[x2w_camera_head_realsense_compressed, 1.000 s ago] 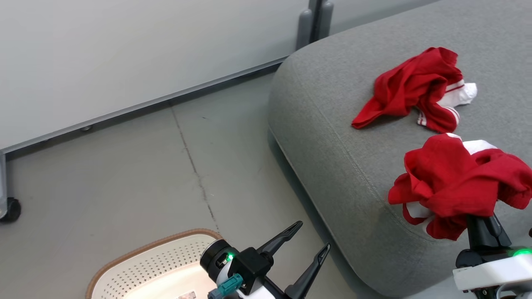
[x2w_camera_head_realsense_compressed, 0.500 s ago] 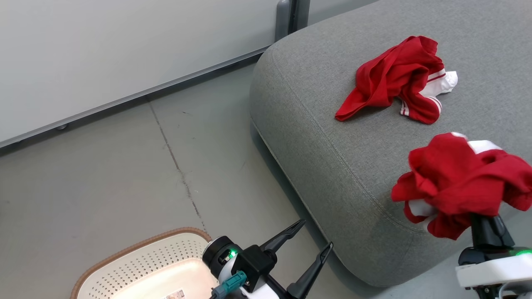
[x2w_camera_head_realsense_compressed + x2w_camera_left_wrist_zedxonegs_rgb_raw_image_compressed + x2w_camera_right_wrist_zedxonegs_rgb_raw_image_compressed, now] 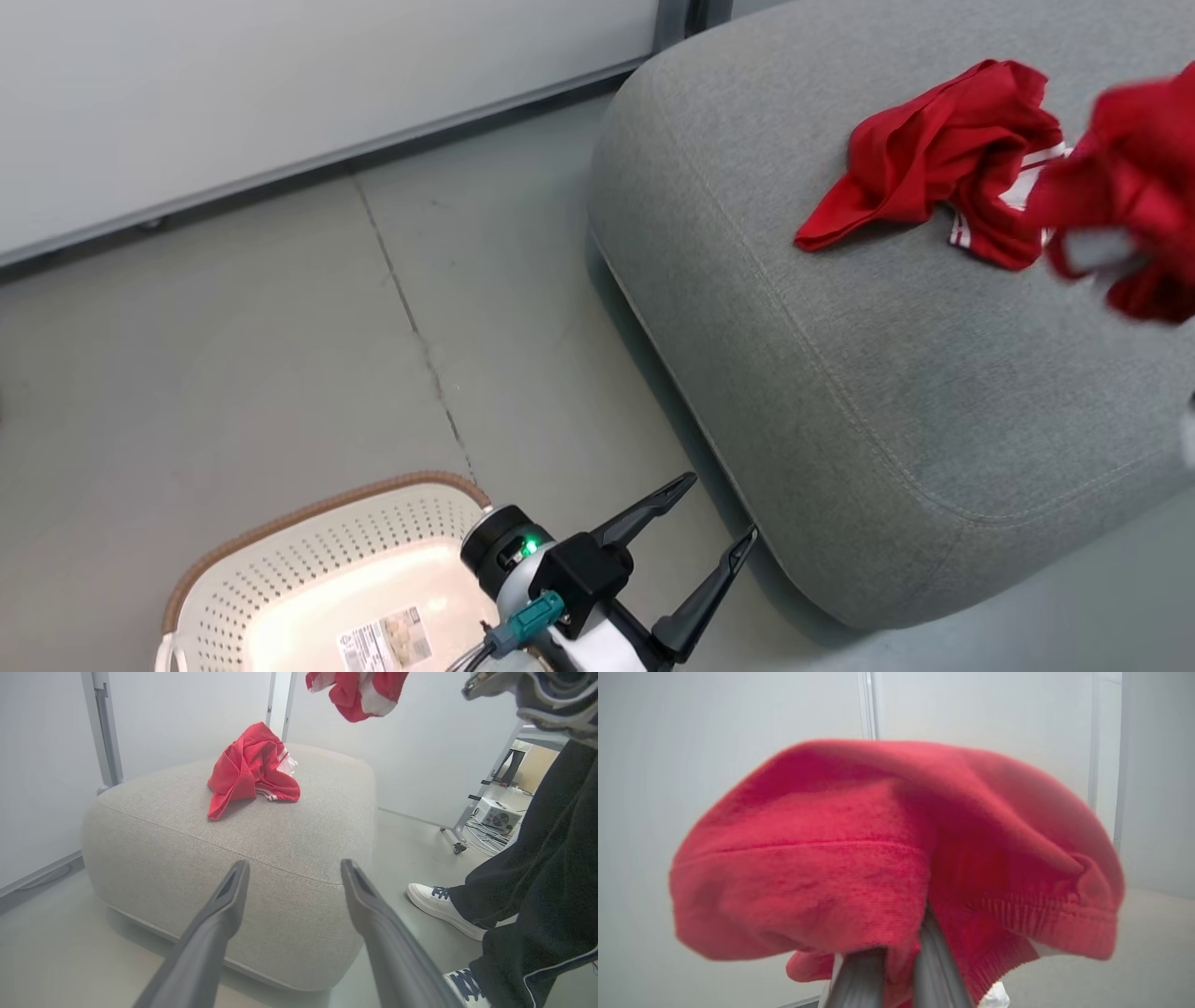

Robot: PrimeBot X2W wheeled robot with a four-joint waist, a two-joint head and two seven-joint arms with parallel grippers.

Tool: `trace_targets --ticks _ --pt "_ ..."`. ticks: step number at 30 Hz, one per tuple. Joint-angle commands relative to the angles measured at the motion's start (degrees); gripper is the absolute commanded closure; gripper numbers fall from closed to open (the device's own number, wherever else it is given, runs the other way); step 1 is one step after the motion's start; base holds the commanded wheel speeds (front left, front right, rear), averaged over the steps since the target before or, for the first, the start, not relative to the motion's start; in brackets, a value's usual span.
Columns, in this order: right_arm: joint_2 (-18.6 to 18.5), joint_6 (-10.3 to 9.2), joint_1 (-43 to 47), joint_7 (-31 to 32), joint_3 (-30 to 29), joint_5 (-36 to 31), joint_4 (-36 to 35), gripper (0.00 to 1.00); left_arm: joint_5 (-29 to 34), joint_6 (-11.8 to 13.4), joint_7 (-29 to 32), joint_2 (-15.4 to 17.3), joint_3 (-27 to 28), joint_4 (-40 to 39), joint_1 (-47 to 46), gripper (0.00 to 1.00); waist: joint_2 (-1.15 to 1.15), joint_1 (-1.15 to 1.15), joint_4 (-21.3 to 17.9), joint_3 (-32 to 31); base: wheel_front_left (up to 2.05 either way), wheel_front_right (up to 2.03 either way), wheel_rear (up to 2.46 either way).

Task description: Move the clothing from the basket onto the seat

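One red garment [image 3: 934, 149] lies crumpled on the grey seat [image 3: 887, 373], its striped trim showing. Above the seat's right part a second red garment [image 3: 1130, 187] hangs blurred in the air. In the right wrist view my right gripper [image 3: 901, 956] is shut on this garment [image 3: 896, 858], which drapes over the fingers. The pale basket [image 3: 308, 579] stands on the floor at the lower left and holds just a label. My left gripper [image 3: 721, 506] is open beside the basket, short of the seat's near corner. The left wrist view has my left gripper [image 3: 294, 865] facing the seat [image 3: 163, 826], the lying garment [image 3: 247, 770] and the held garment [image 3: 359, 690].
A white partition panel [image 3: 280, 84] runs along the back. Grey floor [image 3: 420, 336] lies between it, the basket and the seat. A person in dark trousers [image 3: 537, 858] and white shoes [image 3: 439, 907] stands right of the seat. A small grey box [image 3: 495, 814] with cables sits farther off.
The right gripper has swung its red garment up and forward, from the seat's near edge to above the seat beside the lying garment. The camera has shifted. The left gripper stays open.
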Motion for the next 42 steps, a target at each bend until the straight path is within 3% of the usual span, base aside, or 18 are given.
trace_targets --ticks 1,10,20,32,42 --pt "-1.4 0.03 -2.9 -0.2 -0.5 0.8 -0.4 1.0 0.6 0.0 0.0 0.2 0.1 0.1 -1.5 0.0 0.0 0.0 0.8 2.5 0.0 0.0 0.0" --pt "-10.7 0.02 -20.5 -0.2 -5.5 3.1 4.8 1.0 3.5 0.0 0.0 0.2 -1.1 2.7 -7.6 0.0 0.0 0.0 4.1 11.5 0.0 0.0 0.0" --pt "-17.5 0.03 -33.3 -0.2 -7.5 4.3 19.9 1.0 5.4 0.0 0.0 0.2 -4.2 4.4 -14.4 0.0 0.0 0.0 8.3 21.8 0.0 0.0 0.0" --pt "-17.2 0.02 -41.3 -0.2 -5.2 4.2 40.1 1.0 5.2 0.0 0.0 0.2 -4.7 3.9 -17.0 0.0 0.0 0.0 11.1 28.4 0.0 0.0 0.0" --pt "-17.1 0.02 -44.9 -0.2 2.0 5.3 56.8 1.0 6.0 0.4 0.0 0.2 -4.1 2.5 -18.1 0.0 0.0 0.0 12.5 30.1 0.0 0.0 0.0"
